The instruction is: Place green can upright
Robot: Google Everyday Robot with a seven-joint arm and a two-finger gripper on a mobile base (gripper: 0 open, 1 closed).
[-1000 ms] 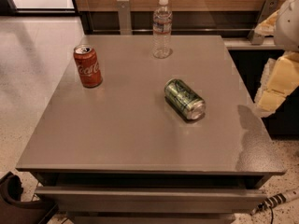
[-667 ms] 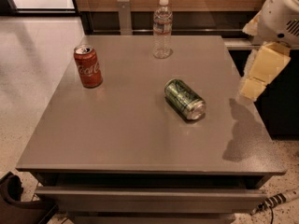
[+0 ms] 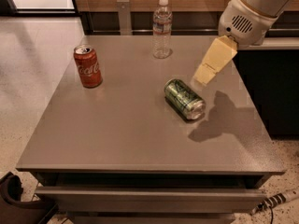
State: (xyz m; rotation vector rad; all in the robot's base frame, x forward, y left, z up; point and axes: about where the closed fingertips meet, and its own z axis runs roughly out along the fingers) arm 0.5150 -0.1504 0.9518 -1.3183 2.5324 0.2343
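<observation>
The green can (image 3: 184, 98) lies on its side right of the middle of the grey table (image 3: 117, 129), its silver end facing the front right. My gripper (image 3: 204, 77) hangs from the white arm at the upper right. It hovers above the table just to the upper right of the can, a short gap away, and is not touching it. It casts a shadow on the table to the right of the can.
A red Coca-Cola can (image 3: 88, 66) stands upright at the table's left rear. A clear water bottle (image 3: 162, 29) stands at the rear centre. A dark counter (image 3: 275, 78) adjoins the table's right side. The floor lies to the left.
My arm has swung in from the right edge toward the left, and the gripper now hangs over the table near the green can. The cans and bottle have not moved.
</observation>
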